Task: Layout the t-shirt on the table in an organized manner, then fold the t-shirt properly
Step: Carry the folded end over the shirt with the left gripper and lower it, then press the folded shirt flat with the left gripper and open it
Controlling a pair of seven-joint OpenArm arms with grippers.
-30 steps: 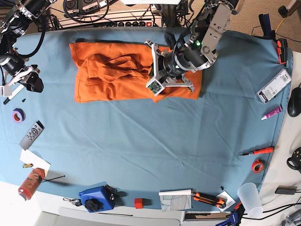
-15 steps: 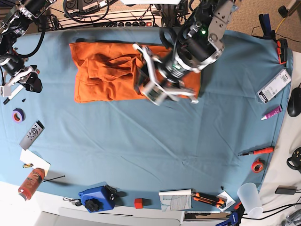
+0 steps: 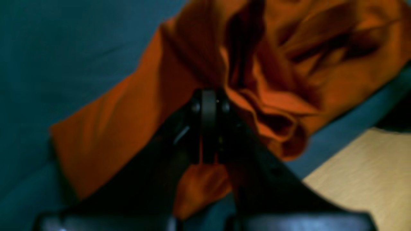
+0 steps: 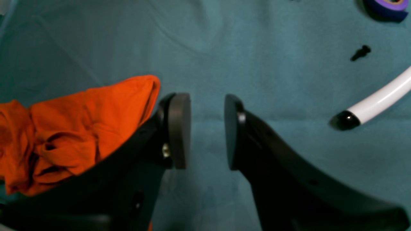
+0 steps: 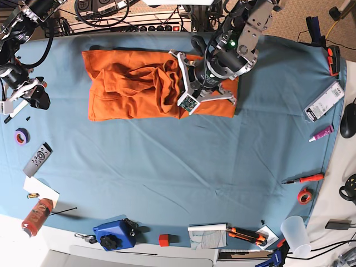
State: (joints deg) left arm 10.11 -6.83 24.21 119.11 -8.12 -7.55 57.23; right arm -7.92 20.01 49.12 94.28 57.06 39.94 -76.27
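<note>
The left gripper (image 3: 208, 128) is hovering above the t-shirt (image 5: 133, 92), its jaws pressed together on nothing, over orange cloth that is bunching up below them; the left wrist view is blurred, so exactly which part of the garment is beneath cannot be told. From the base view this arm is reaching down over the right-hand part of the shirt, near the far edge of the desk (image 5: 183, 183). The right gripper (image 4: 207, 131) is hanging with its jaws parted and nothing between them, above bare blue-teal cloth just beside a crumpled corner of the shirt, at the left side of the base view. The shirt itself is lying as a rough, rumpled band along the far side of the desk, with deep creases and doubled-over layers toward its middle, so it is not yet spread flat. The step in hand seems to be the laying-out, with the folding not begun. The next move is likely calling for the left arm to be shifting slightly toward the middle of the shirt, while the right arm is staying where it is.
</note>
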